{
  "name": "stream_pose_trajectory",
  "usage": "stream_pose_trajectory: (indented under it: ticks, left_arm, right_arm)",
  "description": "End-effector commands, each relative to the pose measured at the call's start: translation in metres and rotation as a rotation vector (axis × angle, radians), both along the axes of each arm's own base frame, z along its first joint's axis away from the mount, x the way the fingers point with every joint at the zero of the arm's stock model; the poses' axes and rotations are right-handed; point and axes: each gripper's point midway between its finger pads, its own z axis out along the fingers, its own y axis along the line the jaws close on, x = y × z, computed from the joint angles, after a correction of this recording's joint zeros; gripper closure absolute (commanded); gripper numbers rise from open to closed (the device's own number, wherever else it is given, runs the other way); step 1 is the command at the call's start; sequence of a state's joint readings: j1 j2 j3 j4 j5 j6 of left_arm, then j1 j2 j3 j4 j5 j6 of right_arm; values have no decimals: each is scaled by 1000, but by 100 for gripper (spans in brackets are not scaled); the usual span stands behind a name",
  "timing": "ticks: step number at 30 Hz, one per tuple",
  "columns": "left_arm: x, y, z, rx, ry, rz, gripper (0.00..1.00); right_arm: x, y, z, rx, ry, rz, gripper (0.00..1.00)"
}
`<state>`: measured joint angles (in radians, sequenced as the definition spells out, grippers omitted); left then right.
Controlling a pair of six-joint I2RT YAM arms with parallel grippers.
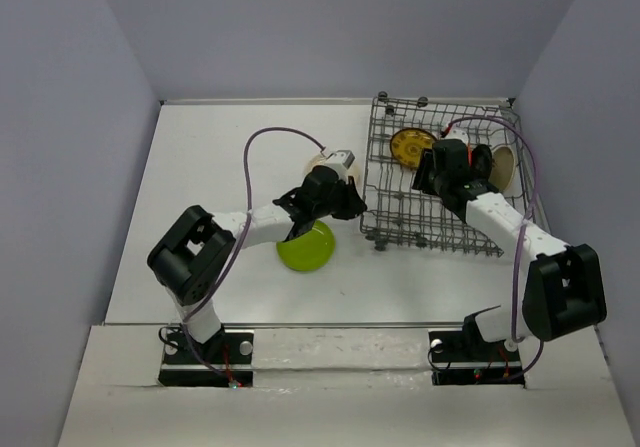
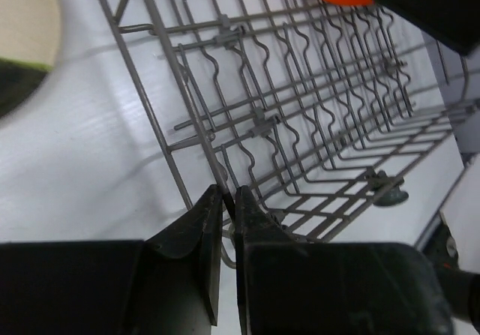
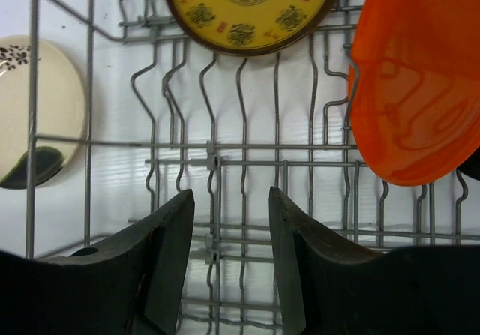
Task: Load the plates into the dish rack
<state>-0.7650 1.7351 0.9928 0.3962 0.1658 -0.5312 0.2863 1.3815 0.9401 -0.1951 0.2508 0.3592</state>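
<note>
Four plates (image 3: 251,5) sit in the rack (image 1: 410,212); the lime plate (image 1: 312,252) lies on the tabletop (image 1: 220,167) near its left side. The left hand (image 2: 227,192) pinches the rack's edge wire, and the right hand (image 3: 230,192) hangs spread over the rack. That lime plate seems stiff, light and slick, so it is best gripped at the rim.

This looks like a robot lab, not a home. A white table (image 1: 210,157) sits inside plain grey walls (image 1: 70,117) on three sides, and two robot arms (image 1: 195,252) are bolted at its near edge.

2 arms (image 1: 262,222) show white links (image 1: 500,217), black joints (image 1: 188,255), purple cables (image 1: 246,167), black pincers (image 3: 229,200).
</note>
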Motion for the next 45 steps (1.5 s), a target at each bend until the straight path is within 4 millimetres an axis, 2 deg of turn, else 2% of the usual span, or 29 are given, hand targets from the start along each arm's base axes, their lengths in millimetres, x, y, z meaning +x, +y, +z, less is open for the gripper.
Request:
stream_pose_trajectory:
  ticks: [1,4,5,6,8,10,11,14,17,18,21,23,25,26,28,29,30,31,35,37,41,44,45]
  left_arm:
    - [-43,-21,39,-122,-35,-146,79]
    - [-53,-23,42,-134,-38,-166,68]
    - [-53,-22,43,-136,-43,-162,68]
    - [-51,-21,41,-128,-48,-154,72]
    - [-47,-20,38,-116,-56,-140,78]
    - [-45,-20,37,-110,-58,-134,80]
    - [-44,-20,34,-106,-57,-132,85]
    - [-41,-19,28,-83,-61,-122,93]
    - [-38,-18,23,-68,-65,-114,94]
    - [-38,-18,22,-66,-65,-114,94]
    - [-36,-20,22,-64,-68,-110,94]
    - [-34,-22,28,-72,-80,-111,94]
    - [-30,-23,32,-73,-93,-106,90]
    - [-27,-25,35,-76,-104,-104,79]
    - [-20,-27,42,-81,-116,-96,65]
    - [-17,-28,39,-77,-112,-93,51]
    - [-15,-29,39,-76,-113,-92,48]
    - [-10,-32,45,-82,-122,-89,47]
    - [-3,-38,46,-78,-124,-98,47]
    - [-3,-39,46,-75,-126,-105,47]
    - [-3,-33,49,-69,-138,-92,47]
    - [-4,-28,51,-67,-142,-81,47]
    - [-5,-26,58,-77,-152,-77,46]
  right_arm:
    - [23,-8,18,20,-42,-101,50]
    - [36,-7,15,40,-40,-148,50]
    - [41,-11,14,49,-44,-170,50]
    - [48,-11,18,52,-58,-182,51]
    - [58,-18,7,54,-36,-215,52]
    - [69,-23,9,46,-45,-241,52]
    - [73,-23,-1,36,-26,-244,53]
    - [84,-39,-9,42,-13,-289,54]
    - [94,-43,-12,57,-13,-292,54]
    - [97,-45,-23,56,11,-291,54]
    - [104,-44,-32,56,26,-293,54]
    - [107,-42,-44,55,48,-294,54]
    - [111,-45,-51,58,58,-301,56]
    - [113,-43,-57,63,66,-297,57]
    - [117,-39,-62,80,66,-283,58]
    - [119,-42,-63,85,68,-286,59]
    - [120,-41,-66,91,70,-285,60]
    - [121,-39,-68,97,75,-279,61]
    - [123,-41,-80,118,86,-284,66]
    - [123,-41,-82,119,80,-286,73]
    - [124,-45,-71,118,36,-297,90]
    - [122,-47,-56,114,0,-295,93]
    - [122,-50,-51,98,-14,-301,93]
